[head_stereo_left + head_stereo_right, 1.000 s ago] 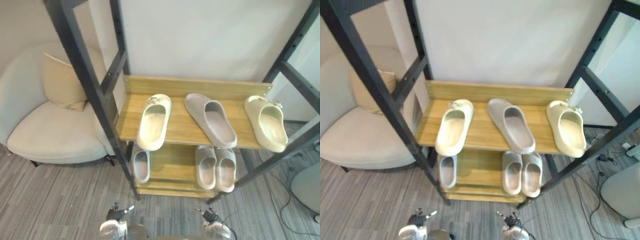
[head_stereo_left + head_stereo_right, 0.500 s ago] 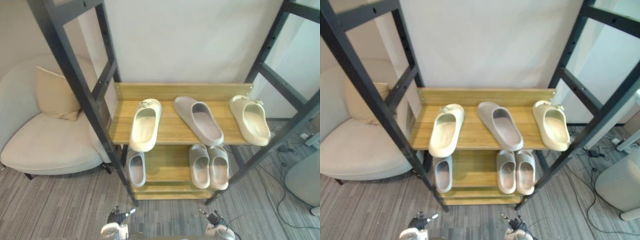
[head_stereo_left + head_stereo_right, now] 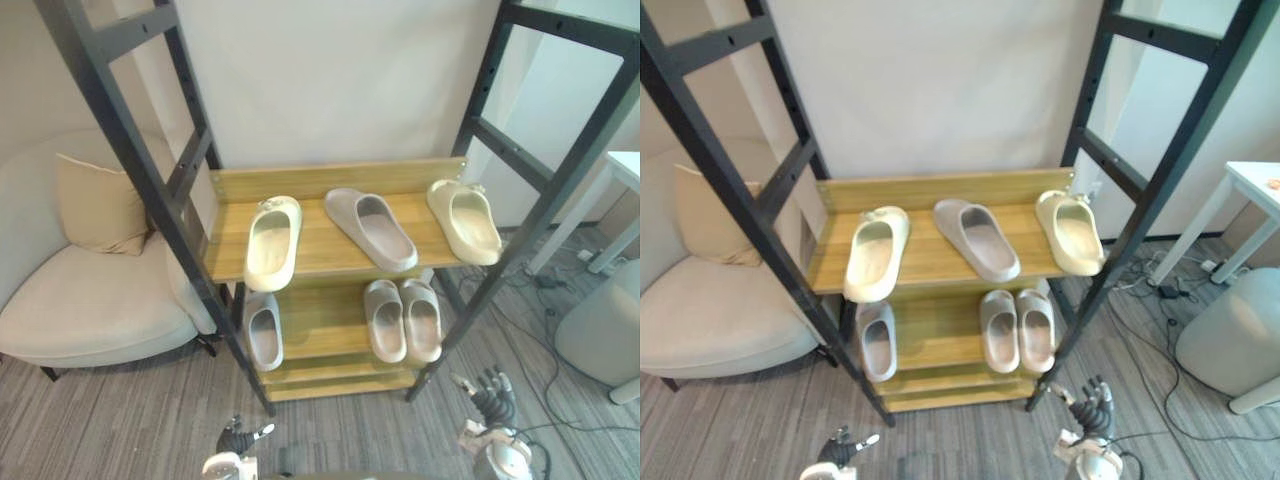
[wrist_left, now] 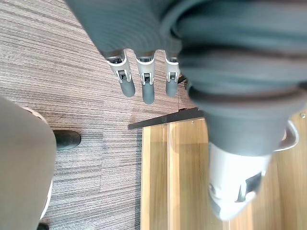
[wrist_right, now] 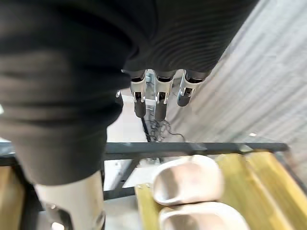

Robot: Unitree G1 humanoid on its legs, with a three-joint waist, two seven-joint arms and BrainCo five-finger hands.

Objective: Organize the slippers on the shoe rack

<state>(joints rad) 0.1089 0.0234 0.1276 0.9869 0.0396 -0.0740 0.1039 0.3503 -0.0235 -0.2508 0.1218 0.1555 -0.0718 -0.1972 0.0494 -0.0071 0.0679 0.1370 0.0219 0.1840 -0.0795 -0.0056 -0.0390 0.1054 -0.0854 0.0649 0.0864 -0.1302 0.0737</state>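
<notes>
Shoe rack: black metal frame with three wooden shelves, set against a pale wall on grey striped carpet.

Upper shelf, three slippers, toes toward the wall:
- cream slipper at the left end, its heel hanging past the front edge;
- taupe slipper in the middle, lying at an angle with its toe turned to the left;
- second cream slipper at the right end, well apart from its mate, with the taupe one between them.

Middle shelf, three grey slippers:
- single grey slipper at the left end;
- grey pair, left one and right one, side by side and touching, to the right of centre.

Left hand: low in front of the rack, over the carpet. Its fingers are straight, the thumb stands apart, and it holds nothing.

Right hand: low by the rack's right front leg. Its fingers are straight and spread, and it holds nothing. Two pale slippers on a wooden board show past them.

Surroundings:
- cream armchair to the left of the rack, with a beige cushion against its back;
- white table to the right;
- grey rounded stool near the table.
</notes>
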